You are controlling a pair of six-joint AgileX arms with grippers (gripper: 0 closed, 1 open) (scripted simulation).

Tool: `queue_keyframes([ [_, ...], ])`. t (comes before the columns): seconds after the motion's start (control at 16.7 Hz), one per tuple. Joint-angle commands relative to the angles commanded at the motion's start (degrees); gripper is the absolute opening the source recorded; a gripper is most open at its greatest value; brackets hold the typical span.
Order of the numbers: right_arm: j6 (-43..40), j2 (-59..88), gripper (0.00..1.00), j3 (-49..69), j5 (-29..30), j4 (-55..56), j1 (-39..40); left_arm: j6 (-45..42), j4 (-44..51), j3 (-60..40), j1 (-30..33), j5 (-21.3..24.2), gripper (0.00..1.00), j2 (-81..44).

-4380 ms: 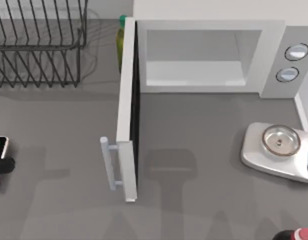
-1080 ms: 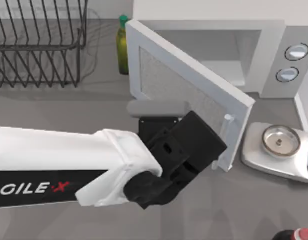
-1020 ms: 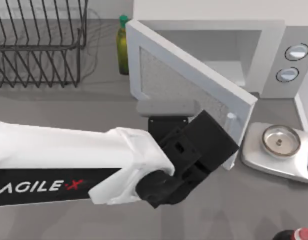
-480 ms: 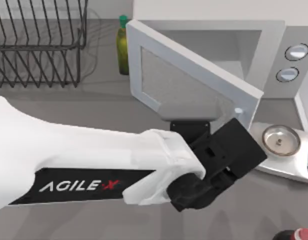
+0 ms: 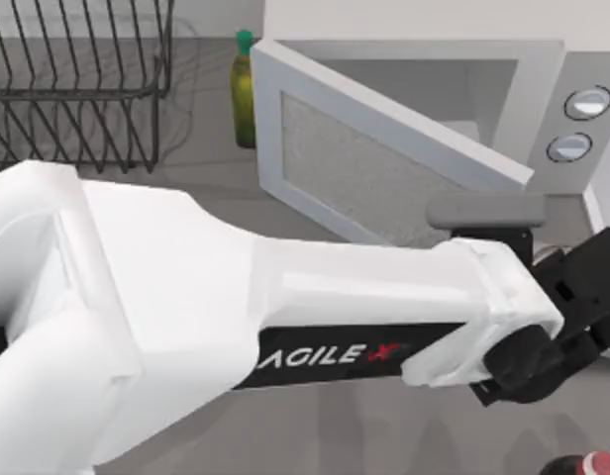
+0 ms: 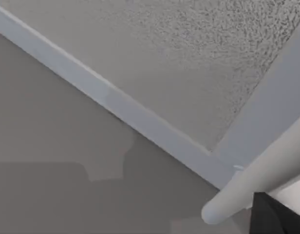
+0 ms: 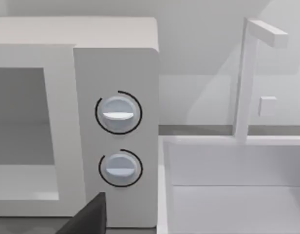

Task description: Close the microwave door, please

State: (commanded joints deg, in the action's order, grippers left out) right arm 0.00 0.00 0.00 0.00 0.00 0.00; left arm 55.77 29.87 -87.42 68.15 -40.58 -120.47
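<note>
My left arm reaches across in front of the microwave (image 5: 543, 89), and its gripper (image 5: 582, 287) sits low at the free edge of the door (image 5: 384, 158), on the door's outer face, just below the knob panel (image 5: 580, 124). I cannot tell whether the fingers are apart or together; the wrist hides them from above. The door is hinged at the microwave's left front corner and stands partly swung in, its long axis running diagonally from that hinge out toward the knob panel, with a wedge of cavity (image 5: 434, 84) open behind it. In the left wrist view the speckled window (image 6: 203, 44) and the bar handle (image 6: 247, 187) lie right up close. So the opening lies beyond the door from my gripper, and I judge the push must carry the free edge toward the knob panel. The left arm is plainly the nearer one; the right arm is parked facing the knobs (image 7: 118, 139).
</note>
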Motion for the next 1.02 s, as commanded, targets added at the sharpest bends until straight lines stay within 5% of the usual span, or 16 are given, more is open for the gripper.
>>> queue_keyframes([
  [0.48, 0.00, 0.00, 1.00, 0.00, 0.00, 0.00, 0.00, 1.16, 2.75, -5.10, 0.66, -0.24, 0.00, -3.65],
  [1.02, 0.00, 0.00, 1.00, 0.00, 0.00, 0.00, 0.00, -10.81, -1.38, -18.16, -9.92, 5.13, 0.00, -13.37],
])
